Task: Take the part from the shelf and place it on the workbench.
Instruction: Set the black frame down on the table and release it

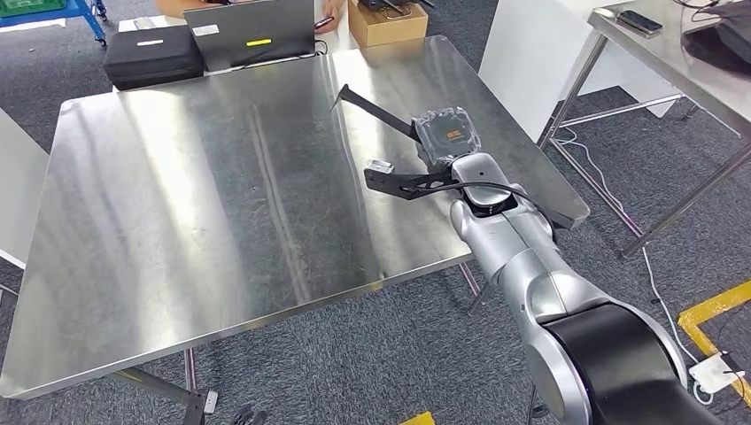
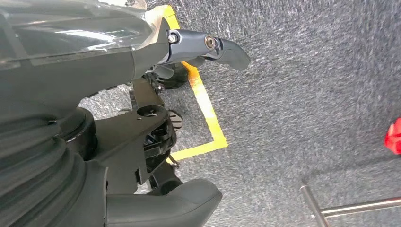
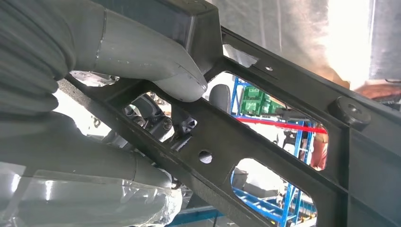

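The part (image 1: 376, 108) is a flat black metal frame with open cut-outs and long bars. My right hand (image 1: 445, 137), wrapped in clear plastic, grips it over the right side of the steel workbench (image 1: 221, 204). One bar points toward the table's far edge and my right wrist's camera bracket sticks out to the left. Whether the frame touches the surface I cannot tell. In the right wrist view the grey thumb (image 3: 156, 61) presses on a strut of the part (image 3: 265, 142). My left hand (image 2: 156, 123) hangs over grey carpet, fingers apart, holding nothing.
A black case (image 1: 152, 55), a grey laptop-like box (image 1: 252, 34) and a cardboard box (image 1: 387, 22) lie beyond the far edge, where a person's hand (image 1: 323, 22) shows. A second steel table (image 1: 700, 62) stands to the right. Yellow floor tape (image 1: 708, 310) marks the carpet.
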Controlling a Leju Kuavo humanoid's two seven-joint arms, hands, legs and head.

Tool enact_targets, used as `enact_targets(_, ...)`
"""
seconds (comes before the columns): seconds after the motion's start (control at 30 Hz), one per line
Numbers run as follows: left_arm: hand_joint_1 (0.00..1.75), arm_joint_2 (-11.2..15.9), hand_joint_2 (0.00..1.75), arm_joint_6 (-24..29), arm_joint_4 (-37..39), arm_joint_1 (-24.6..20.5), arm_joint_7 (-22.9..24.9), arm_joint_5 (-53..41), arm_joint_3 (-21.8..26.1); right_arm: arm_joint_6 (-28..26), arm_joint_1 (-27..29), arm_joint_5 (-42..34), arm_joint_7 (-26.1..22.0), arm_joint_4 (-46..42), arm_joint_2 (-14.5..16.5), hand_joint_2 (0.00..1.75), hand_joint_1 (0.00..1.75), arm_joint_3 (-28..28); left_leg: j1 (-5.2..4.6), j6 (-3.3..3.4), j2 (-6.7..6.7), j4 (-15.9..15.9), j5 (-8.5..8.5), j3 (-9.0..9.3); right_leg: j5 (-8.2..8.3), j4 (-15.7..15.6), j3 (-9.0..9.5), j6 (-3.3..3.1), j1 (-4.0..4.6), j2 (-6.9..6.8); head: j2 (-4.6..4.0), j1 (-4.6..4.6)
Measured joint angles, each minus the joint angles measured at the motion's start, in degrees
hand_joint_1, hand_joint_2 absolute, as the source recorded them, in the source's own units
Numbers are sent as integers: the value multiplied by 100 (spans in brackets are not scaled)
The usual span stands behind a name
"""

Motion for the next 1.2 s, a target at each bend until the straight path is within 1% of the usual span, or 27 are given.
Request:
enact_targets(0.07,0,-4,175,-1,-1,-1,0,1,10,-5,-15,0,-8,-1,-7,175,175,0,-2,-29,-48,31,-17,-8,252,-734,378,27,-6,46,0,7)
enact_targets(0.1,0,-6,175,-2,-1,-2,0,1,16,-11,-25,0,-19,-2,-4,175,175,1,-10,-56,-75,54,-31,-19,356,-1067,560,18,0,69,0,5)
enact_targets(0.13,0,-7,175,-4,-1,-2,0,1,22,-20,-33,-1,-30,-3,0,175,175,1,-15,-86,-93,73,-41,-32,416,-1281,676,-6,7,87,0,1)
enact_targets(0.2,0,-10,175,-11,0,-2,0,-1,46,-37,-38,-2,-48,-4,15,175,175,2,-5,-158,-130,76,-34,-53,445,-1358,729,-83,42,63,0,-6)
enact_targets(0.27,0,-6,175,-16,-1,-1,0,-5,68,-47,-42,-1,-53,-13,33,175,175,2,25,-235,-116,97,-58,-81,474,-1391,742,-164,16,14,0,-9)
enact_targets(0.3,0,-4,175,-16,-2,-2,0,-7,72,-55,-46,-1,-54,-20,42,175,175,2,33,-277,-71,196,-130,-130,486,-1411,755,-208,-3,-13,0,-19)
enact_targets(0.33,0,-1,175,-17,-2,-4,0,-9,74,-65,-48,0,-55,-26,51,175,175,2,43,-316,-13,400,-252,-227,494,-1429,769,-245,-22,-38,0,-32)
enact_targets(0.4,0,-5,175,-19,-2,-4,0,-10,75,-83,-40,0,-55,-30,59,175,175,2,70,-389,87,1146,-590,-598,485,-1431,778,-292,-13,-101,0,-53)
enact_targets(0.43,0,-5,175,-19,-2,-3,0,-10,76,-87,-29,0,-55,-29,60,175,175,2,85,-414,108,1481,-700,-777,482,-1430,779,-301,-9,-136,0,-51)
enact_targets(0.47,0,-4,175,-20,-2,-1,0,-10,77,-87,-17,0,-56,-28,61,175,175,2,97,-432,123,1654,-713,-886,476,-1429,780,-305,-8,-175,0,-52)
enact_targets(0.5,0,-1,175,-20,-2,-1,0,-10,79,-87,-7,0,-58,-28,62,175,175,3,106,-439,139,1560,-602,-856,471,-1428,784,-303,-10,-212,0,-53)
enact_targets(0.53,0,3,175,-20,-2,-1,0,-10,80,-87,-4,0,-60,-29,64,175,175,3,114,-437,179,1267,-420,-720,464,-1427,791,-301,-12,-248,0,-53)
enact_targets(0.6,0,7,175,-20,-2,-9,0,-12,82,-89,-18,0,-63,-31,66,175,175,3,97,-411,373,465,-83,-309,437,-1425,816,-270,13,-317,0,-55)
enact_targets(0.63,0,7,175,-20,-2,-19,0,-15,82,-91,-30,0,-63,-31,63,175,175,2,77,-382,437,207,-11,-174,423,-1425,826,-250,36,-356,0,-45)
enact_targets(0.67,0,4,175,-20,-2,-27,1,-22,82,-92,-40,0,-64,-32,58,175,175,2,54,-351,466,76,3,-109,409,-1426,835,-225,58,-394,0,-38)
enact_targets(0.73,0,-1,175,-21,-3,-37,3,-37,82,-95,-48,0,-65,-33,54,175,175,2,20,-269,345,62,-6,-111,385,-1438,863,-168,85,-493,0,-17)
enact_targets(0.77,0,-8,175,-22,-3,-35,4,-45,82,-96,-49,0,-66,-34,50,175,175,2,20,-229,291,44,7,-99,356,-1415,858,-138,81,-485,0,-16)
enact_targets(0.8,0,-10,175,-23,-4,-35,5,-51,83,-96,-51,0,-67,-36,45,175,175,2,22,-183,233,23,23,-84,287,-1320,821,-123,78,-421,0,-13)
enact_targets(0.87,0,-13,175,-24,-5,-44,8,-64,85,-96,-44,0,-69,-39,21,175,175,0,36,-107,132,-5,49,-63,22,-780,569,-158,56,-194,0,1)
enact_targets(0.93,0,-17,175,-26,-6,-54,21,-81,86,-96,-1,0,-73,-39,-19,175,175,-2,31,-68,-4,-3,50,-64,-260,2,191,-198,63,-61,0,20)
enact_targets(0.97,0,-24,175,-28,-5,-51,31,-92,86,-95,28,0,-75,-39,-39,175,175,-3,27,-63,-80,0,49,-64,-303,216,71,-188,69,-38,0,24)
enact_targets(1.0,0,-32,175,-31,-5,-46,41,-102,86,-92,51,0,-76,-39,-59,175,175,-3,24,-62,-162,5,49,-63,-258,223,46,-162,75,-21,0,31)
enact_targets(1.03,0,-37,175,-34,-4,-41,50,-110,86,-90,60,0,-76,-40,-75,175,175,-4,21,-64,-239,14,47,-63,-120,-24,144,-128,76,0,0,32)
enact_targets(1.07,0,-41,175,-39,-4,-39,56,-116,86,-86,57,0,-76,-42,-90,175,175,-5,20,-71,-307,28,42,-65,64,-429,319,-97,70,63,0,36)
enact_targets(1.13,0,-46,175,-50,-4,-39,68,-121,86,-77,40,0,-77,-45,-118,175,175,-7,6,-105,-414,74,23,-95,336,-1133,639,-87,55,225,0,34)
enact_targets(1.17,0,-48,175,-56,-4,-38,73,-122,86,-70,36,0,-78,-45,-125,175,175,-7,5,-129,-453,89,19,-117,392,-1298,713,-105,52,270,0,32)
enact_targets(1.2,0,-51,175,-60,-4,-35,78,-123,86,-64,36,0,-78,-45,-130,175,175,-7,10,-156,-488,93,20,-138,398,-1336,733,-132,62,262,0,30)
